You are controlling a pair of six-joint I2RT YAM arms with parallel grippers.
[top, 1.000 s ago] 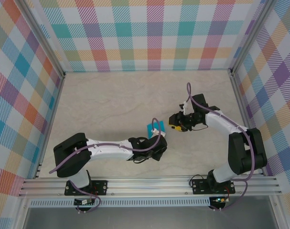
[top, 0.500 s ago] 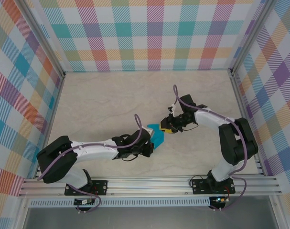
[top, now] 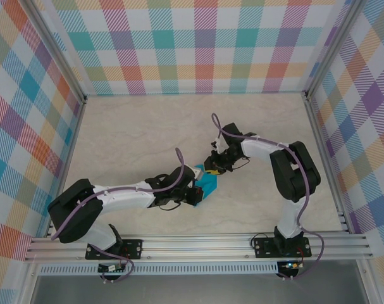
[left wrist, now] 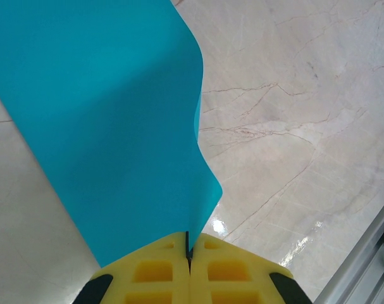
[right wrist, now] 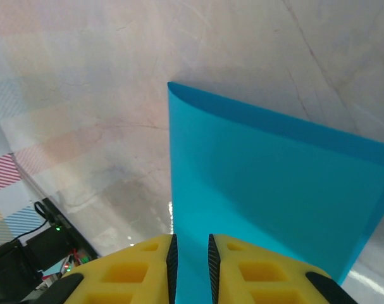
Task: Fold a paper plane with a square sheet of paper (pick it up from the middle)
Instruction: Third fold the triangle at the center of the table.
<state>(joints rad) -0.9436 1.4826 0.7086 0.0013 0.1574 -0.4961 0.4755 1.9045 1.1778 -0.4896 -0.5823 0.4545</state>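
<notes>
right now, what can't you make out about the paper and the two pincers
- Top view: paper too small to read its folds; left pincer and right pincer cover its ends.
- Left wrist view: paper's top and left run off the frame; the shut left pincer hides its near edge.
- Right wrist view: paper sits in the pincer's narrow gap; whether the pads press it is unclear, and its far right corner is cut off.

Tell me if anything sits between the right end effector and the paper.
Nothing visible does. The paper reaches into the narrow gap of the right end effector, between its yellow fingers. The left end effector is shut on the paper from the other side and does not block the way.
</notes>
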